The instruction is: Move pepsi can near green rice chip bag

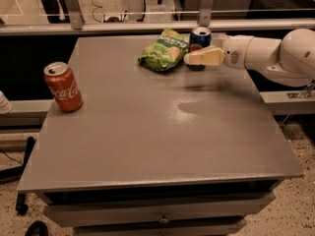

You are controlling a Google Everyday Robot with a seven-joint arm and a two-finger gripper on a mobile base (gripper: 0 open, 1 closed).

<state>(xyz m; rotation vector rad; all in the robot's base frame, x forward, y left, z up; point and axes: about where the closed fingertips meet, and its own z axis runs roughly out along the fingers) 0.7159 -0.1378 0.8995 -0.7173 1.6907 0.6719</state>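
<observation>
The pepsi can [200, 37], dark blue with a silver top, stands upright at the far edge of the grey table [162, 141]. It is just right of the green rice chip bag [164, 50], almost touching it. My gripper [194, 56] reaches in from the right at the can. Its cream tip crosses in front of the can's lower half and hides the label. The white arm [275, 53] extends off to the right.
A red cola can [63, 86] stands upright near the table's left edge. A metal rail with glass [147, 24] runs behind the table's far edge. Drawers [162, 215] sit under the table front.
</observation>
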